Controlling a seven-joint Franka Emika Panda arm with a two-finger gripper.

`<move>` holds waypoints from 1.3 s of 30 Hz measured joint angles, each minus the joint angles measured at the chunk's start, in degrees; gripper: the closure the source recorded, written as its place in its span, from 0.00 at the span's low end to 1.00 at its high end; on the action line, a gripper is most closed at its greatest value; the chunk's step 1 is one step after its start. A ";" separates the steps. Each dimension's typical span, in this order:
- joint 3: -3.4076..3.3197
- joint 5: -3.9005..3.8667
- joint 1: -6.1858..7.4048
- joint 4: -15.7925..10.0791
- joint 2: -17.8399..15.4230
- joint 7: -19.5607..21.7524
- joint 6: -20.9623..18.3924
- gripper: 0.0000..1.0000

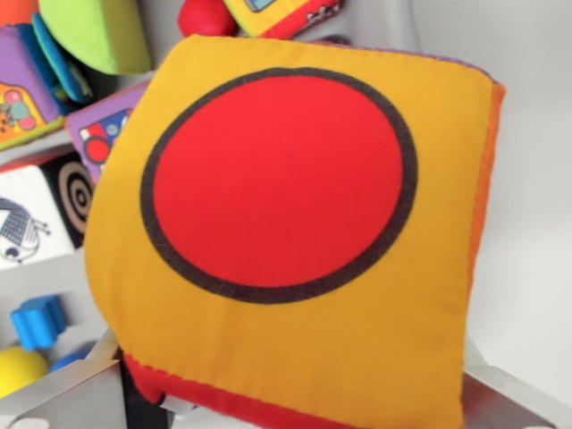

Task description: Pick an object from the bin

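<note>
A soft fabric cube [286,223] fills most of the wrist view. Its facing side is yellow-orange with a large red circle ringed in black, and a red side shows along its bottom edge. My gripper [286,407] is shut on this cube. One metal finger [63,393] shows at the lower left and the other finger [509,402] at the lower right, and the cube sits between them. The fingertips themselves are hidden behind the fabric.
Below lies the bin with other toys: a green and purple soft block [54,54], a purple picture block [103,134], a black-and-white block [40,210], a blue piece [37,322], a yellow ball [18,368], a red toy [206,16]. The pale bin wall [527,179] runs along the wrist view's right.
</note>
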 joint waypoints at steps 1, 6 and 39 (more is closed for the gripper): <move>0.01 -0.02 0.00 0.37 -0.16 0.02 -0.50 1.00; 0.03 -0.09 0.00 2.14 -0.79 0.09 -2.93 1.00; 0.11 -0.22 0.00 6.89 -1.74 0.23 -8.76 1.00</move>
